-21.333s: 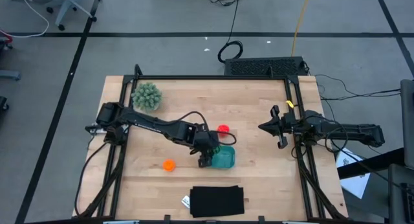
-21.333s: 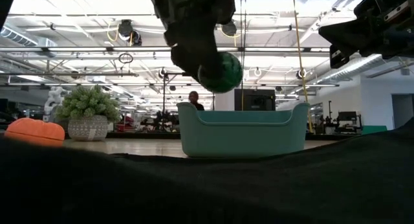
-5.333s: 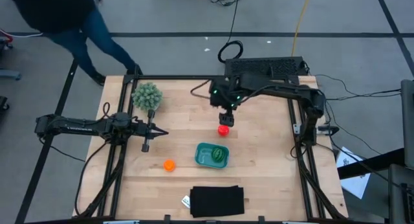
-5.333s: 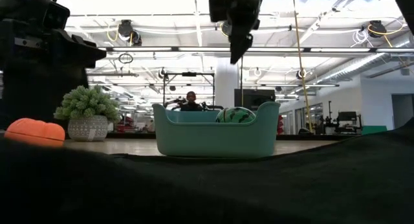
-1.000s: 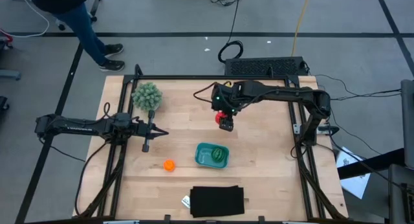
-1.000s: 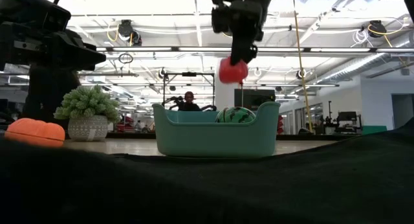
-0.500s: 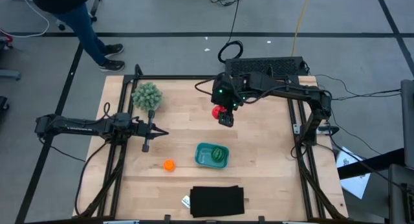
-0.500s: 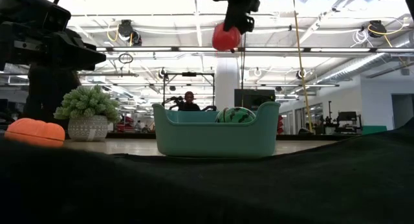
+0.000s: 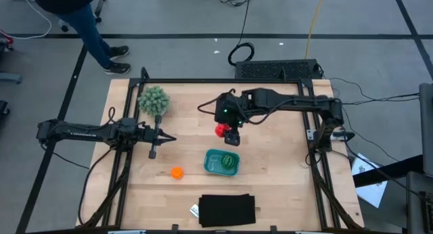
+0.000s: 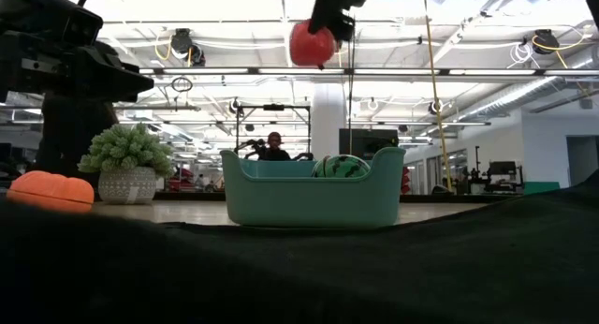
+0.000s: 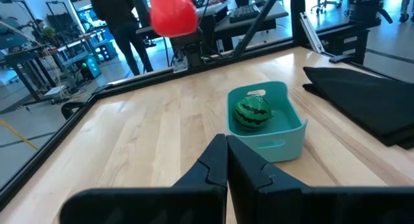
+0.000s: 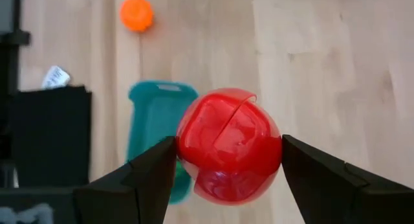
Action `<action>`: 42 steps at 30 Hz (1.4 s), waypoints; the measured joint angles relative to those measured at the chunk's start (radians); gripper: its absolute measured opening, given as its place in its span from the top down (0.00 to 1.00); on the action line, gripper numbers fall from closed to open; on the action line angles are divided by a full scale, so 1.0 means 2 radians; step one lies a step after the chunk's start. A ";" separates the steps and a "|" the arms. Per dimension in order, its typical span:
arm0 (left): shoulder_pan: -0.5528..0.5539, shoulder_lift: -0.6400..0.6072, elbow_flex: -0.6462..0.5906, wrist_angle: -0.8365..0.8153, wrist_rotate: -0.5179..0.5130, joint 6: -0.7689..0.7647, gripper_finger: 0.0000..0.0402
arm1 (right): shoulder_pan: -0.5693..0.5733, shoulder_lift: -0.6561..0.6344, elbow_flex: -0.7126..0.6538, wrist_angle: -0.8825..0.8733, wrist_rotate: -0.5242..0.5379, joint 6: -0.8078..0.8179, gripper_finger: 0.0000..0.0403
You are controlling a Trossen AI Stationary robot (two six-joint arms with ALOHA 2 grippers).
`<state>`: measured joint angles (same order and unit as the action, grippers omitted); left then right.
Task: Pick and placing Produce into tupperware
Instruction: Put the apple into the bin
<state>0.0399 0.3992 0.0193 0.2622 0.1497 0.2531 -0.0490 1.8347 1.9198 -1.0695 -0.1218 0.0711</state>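
My right gripper (image 12: 228, 175) holds the red ball (image 12: 228, 145) high over the table, a little beyond the teal tupperware (image 9: 209, 163); in the low view the red ball (image 10: 312, 43) hangs well above the tub (image 10: 314, 193). The striped green ball (image 9: 230, 161) lies inside the tub. On the wood left of the tub rests the small orange ball (image 9: 176, 172). My left gripper (image 9: 152, 143) stands shut at the table's left, its fingers (image 11: 226, 166) touching nothing. My right gripper pinches the red ball by two opposite sides (image 12: 186, 146) between its two fingers. The fingers come from above, pointing down. The ball is lifted clear, high above the table.
A fuzzy pale-green clump (image 9: 153, 100) stands at the far left corner. A flat black rectangle (image 9: 227, 209) with a white tag (image 9: 194, 210) lies at the near edge. A person (image 9: 74, 14) stands on the floor beyond the far left corner.
My right gripper has gone up with the red ball, which stays in its hold, and then shifted toward the table's left and near edge, closer to the tub.
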 joint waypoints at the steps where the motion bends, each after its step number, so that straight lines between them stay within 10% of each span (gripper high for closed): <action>1: 0.000 0.000 0.000 0.000 0.000 0.000 1.00 | 0.002 0.001 0.000 0.002 -0.008 0.003 0.37; 42: 0.000 0.000 0.000 -0.001 -0.001 -0.004 1.00 | 0.063 0.000 -0.077 0.114 -0.034 0.034 0.37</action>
<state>0.0399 0.3992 0.0193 0.2608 0.1477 0.2454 0.0765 1.8347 1.7665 -0.8413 -0.1890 0.1383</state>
